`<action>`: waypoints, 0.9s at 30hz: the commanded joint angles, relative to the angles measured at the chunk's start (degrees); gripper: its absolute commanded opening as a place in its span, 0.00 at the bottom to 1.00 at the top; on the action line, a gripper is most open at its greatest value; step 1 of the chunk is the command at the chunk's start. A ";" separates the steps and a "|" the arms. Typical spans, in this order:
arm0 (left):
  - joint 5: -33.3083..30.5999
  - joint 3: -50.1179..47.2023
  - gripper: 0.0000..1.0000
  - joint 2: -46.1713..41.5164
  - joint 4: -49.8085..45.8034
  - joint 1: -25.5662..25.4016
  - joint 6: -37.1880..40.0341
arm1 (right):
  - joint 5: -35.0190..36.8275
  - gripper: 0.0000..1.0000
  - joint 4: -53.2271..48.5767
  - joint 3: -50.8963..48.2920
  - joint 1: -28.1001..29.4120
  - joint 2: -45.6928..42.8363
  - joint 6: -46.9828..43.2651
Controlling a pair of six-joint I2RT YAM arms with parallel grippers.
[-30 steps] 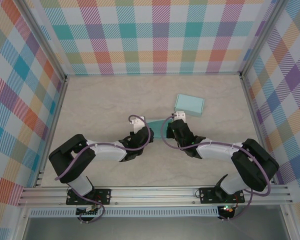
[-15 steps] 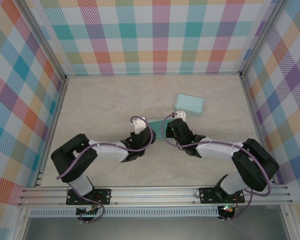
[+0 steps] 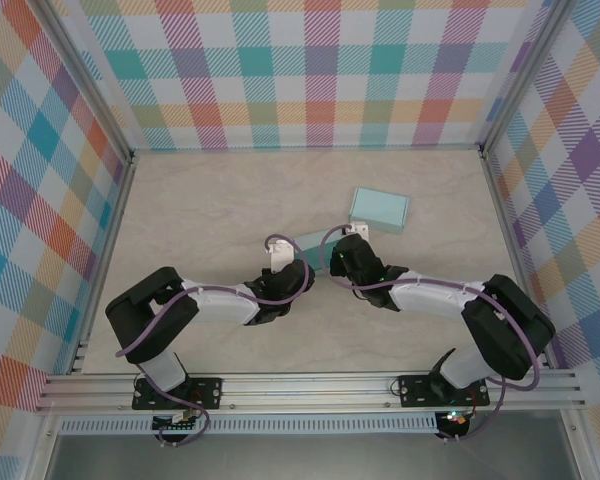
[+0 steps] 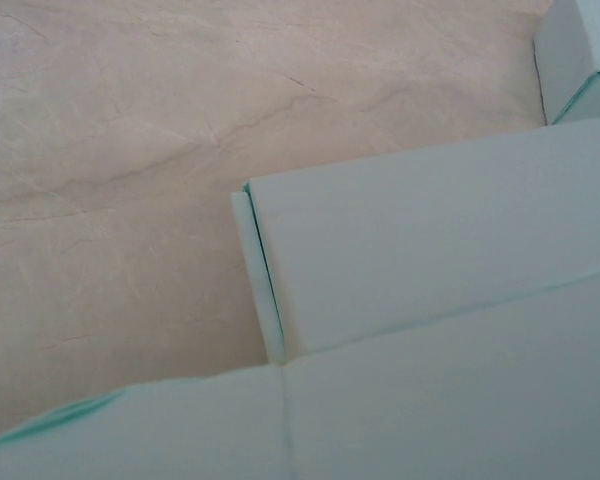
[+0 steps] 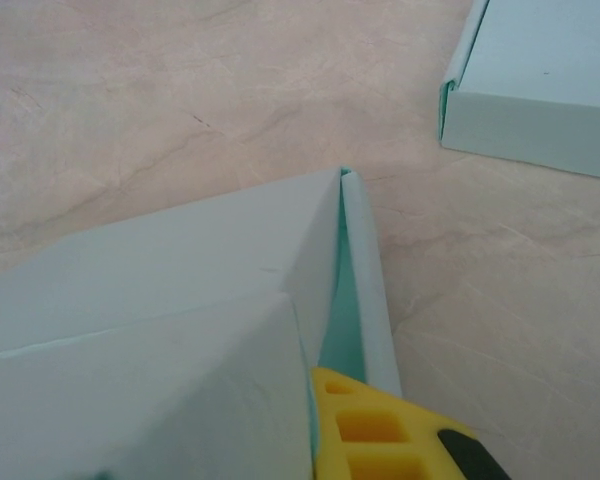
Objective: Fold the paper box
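On the left side, the left gripper [image 3: 298,268] comes to the paper box [image 3: 314,241] from about eight o'clock. Its jaws are closed, but the fingers are hidden, so I cannot tell if there is paper between them. Its wrist camera looks closely at one raised wall with a doubled edge that meets a flat panel. The box itself is in the middle of the table [image 3: 200,210], between the two grippers and partly under them. On its other side, at about four o'clock, the right gripper [image 3: 332,262] is nearly closed and seems to pinch a thin upright flap at a corner (the yellow pad [image 5: 380,430] lies against the inner face of this flap). At about two o'clock from the work lies a second light-green box [image 3: 379,209], near but not touching. I judge the step in hand to be shaping a corner, with the walls standing and the side flaps not yet tucked. The next move probably calls for pressing that flap inward along its crease while the left side keeps the box steady, without crushing the thin paper.
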 commanded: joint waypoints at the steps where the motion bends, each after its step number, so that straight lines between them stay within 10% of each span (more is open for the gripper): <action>1: 1.55 -0.88 0.00 -0.43 -2.50 -1.37 -0.30 | -2.05 0.10 2.44 -2.51 1.15 1.26 -0.70; 7: 0.54 -2.48 0.06 -1.75 -3.70 -1.38 -0.59 | 0.81 0.09 3.16 -5.57 1.17 3.63 -0.69; 20: 6.82 -11.23 0.64 -13.99 -6.66 -2.07 -0.21 | 1.82 0.09 1.85 -5.58 1.17 4.17 0.54; 27: 10.98 -11.68 0.70 -25.06 -14.74 -3.23 -1.52 | 1.42 0.10 0.74 -4.83 1.20 3.60 0.26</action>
